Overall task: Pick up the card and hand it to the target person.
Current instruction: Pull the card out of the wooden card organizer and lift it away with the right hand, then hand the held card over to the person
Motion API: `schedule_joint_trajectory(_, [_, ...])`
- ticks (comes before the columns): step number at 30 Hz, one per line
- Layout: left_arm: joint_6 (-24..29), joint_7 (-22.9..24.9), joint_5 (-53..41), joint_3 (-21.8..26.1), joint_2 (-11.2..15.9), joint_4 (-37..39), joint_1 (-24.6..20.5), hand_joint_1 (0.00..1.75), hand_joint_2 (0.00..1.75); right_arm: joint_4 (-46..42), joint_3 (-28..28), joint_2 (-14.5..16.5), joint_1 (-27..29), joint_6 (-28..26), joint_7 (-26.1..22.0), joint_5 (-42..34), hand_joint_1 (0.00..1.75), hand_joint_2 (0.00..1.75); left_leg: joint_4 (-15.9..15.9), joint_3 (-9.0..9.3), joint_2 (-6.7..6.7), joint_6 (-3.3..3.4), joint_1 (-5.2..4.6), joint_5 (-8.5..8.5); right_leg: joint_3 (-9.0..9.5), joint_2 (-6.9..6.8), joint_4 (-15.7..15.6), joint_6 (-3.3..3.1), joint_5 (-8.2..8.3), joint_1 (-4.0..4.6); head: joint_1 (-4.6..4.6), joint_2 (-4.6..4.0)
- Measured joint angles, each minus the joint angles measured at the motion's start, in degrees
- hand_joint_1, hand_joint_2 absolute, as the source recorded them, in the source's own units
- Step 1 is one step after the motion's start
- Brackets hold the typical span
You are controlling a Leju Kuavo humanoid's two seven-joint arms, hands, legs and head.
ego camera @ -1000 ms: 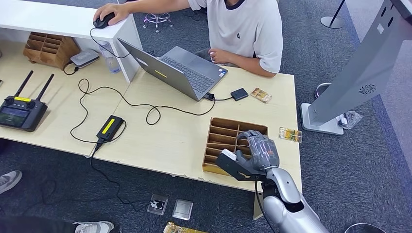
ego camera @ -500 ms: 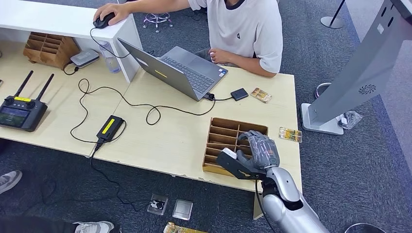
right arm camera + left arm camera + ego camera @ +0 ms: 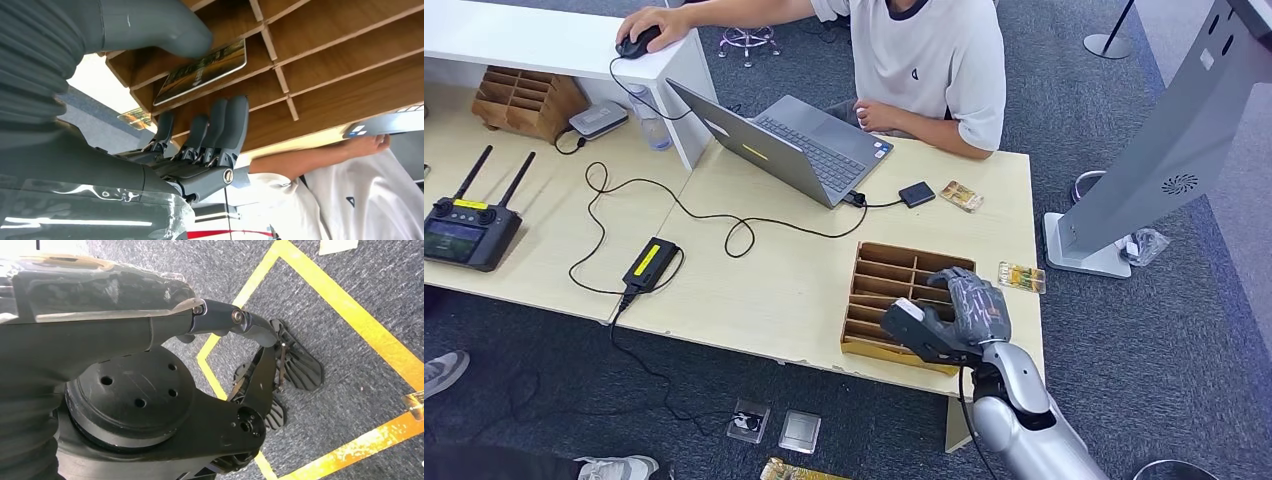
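**Right hand at the wooden organizer, card in a slot**

The robot's right hand [image 3: 964, 312] was over the near right part of the wooden slotted organizer [image 3: 886, 272] on the light wooden table [image 3: 774, 290]. In the right wrist view, the card [image 3: 202, 71] lay tilted in one of the organizer's slots, resting against a wooden divider. The thick grey thumb [image 3: 165, 27] touched or nearly touched one end of the card, while the darker fingers [image 3: 220, 125] were spread apart on the other side of the divider and not closed around it. Whether the card was actually pinched could not be told.

The left hand [image 3: 240, 322] hung low over the blue-grey carpet marked with yellow tape [image 3: 345, 305]; its fingers were too hidden to tell their state.

A person in a white T-shirt [image 3: 939, 60] sat at the far side of the table behind an open grey laptop [image 3: 794, 145], one hand on a black mouse [image 3: 636, 42]. Two more small cards [image 3: 1021, 276] [image 3: 961, 195] lay on the table beside the organizer.
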Motion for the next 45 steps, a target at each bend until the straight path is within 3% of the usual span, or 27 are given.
schedule_joint_trajectory(3, [0.1,0.0,0.0,0.0,0.1,0.0,0.0,0.0,1.75,0.0,-0.3,0.0,0.0,0.0,0.0,0.0,1.68,1.75,0.0,0.0,0.0,0.0,0.0,0.0,0.0,0.0,0.0,0.0,0.0,0.0,0.0,0.0])
schedule_joint_trajectory(6, [0.4,0.0,0.0,0.0,0.1,0.0,0.0,0.0,1.75,0.0,-0.3,0.0,0.0,0.0,-0.2,0.0,1.74,1.75,0.0,0.0,0.0,0.0,0.0,0.0,0.0,0.0,0.0,0.0,0.0,0.0,0.0,0.0])
schedule_joint_trajectory(17, [1.5,0.0,0.1,0.0,0.1,0.0,0.0,0.0,1.75,0.4,-0.3,0.2,-0.3,-0.7,-1.8,-0.3,1.75,1.75,0.0,-0.01,0.0,0.0,0.0,0.0,0.0,0.0,0.0,0.0,0.01,0.0,0.02,0.0])
schedule_joint_trajectory(26, [1.8,0.0,0.1,-0.2,0.1,0.0,0.0,0.0,1.75,0.0,-0.7,0.3,-1.4,-6.1,-2.4,-0.1,1.75,1.75,0.0,-0.01,0.0,0.0,0.0,0.0,0.0,0.0,0.0,0.0,0.01,0.0,0.02,0.0])
schedule_joint_trajectory(45, [1.2,0.0,0.0,-2.7,0.1,0.0,0.0,0.0,1.75,-10.6,-6.7,-1.1,-2.4,-10.1,0.3,1.2,1.75,1.75,0.0,0.0,0.0,0.01,0.0,0.01,-0.01,0.01,0.0,-0.04,0.04,0.0,0.01,0.0])
